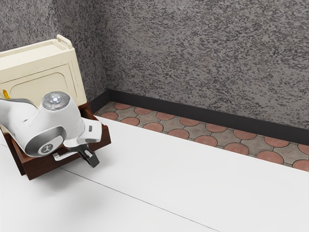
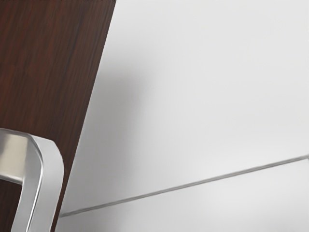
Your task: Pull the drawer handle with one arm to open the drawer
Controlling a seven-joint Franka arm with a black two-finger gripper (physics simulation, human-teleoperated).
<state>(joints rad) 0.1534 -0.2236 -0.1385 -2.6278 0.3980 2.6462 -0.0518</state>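
Exterior view: 1 drawer (image 1: 43, 165) out from its cabinet, 1 end effector (image 1: 93, 160) beside the handle (image 1: 63, 156).

Item 1, at the exterior view's left: cream cabinet (image 1: 43, 77), with a raised panel on its face and a rail at its top corner. 1 small yellow piece (image 1: 6, 94) against it, purpose unclear.

Item 2: the drawer, dark wood, projecting from below the cream body over the bench (image 1: 164, 179). Part of its hollow shows behind the front panel. Status: opening well advanced, by my judgement. Full travel cannot be read, so a little more pull may be left; if this much suffices, only letting go and backing clear would remain.

Item 3: white arm (image 1: 63, 113), 1 piece, bent over the drawer and hiding part of it.

Item 4: the handle, silver, 1 squared bar mounted on the drawer's front. The wrist view gives its rounded corner close up against dark wood.

Item 5: the end effector, black, low before the drawer's front, near the handle's end towards the exterior view's right. Whether spread or pressed together, cannot tell; actual contact or grip on the handle, likewise unconfirmed. Any further pull should follow the drawer's line, since a skewed one could slip off the bar.

Item 6, farther right: tiled floor (image 1: 207, 141), red rounds in grey, below a mottled wall (image 1: 203, 53).
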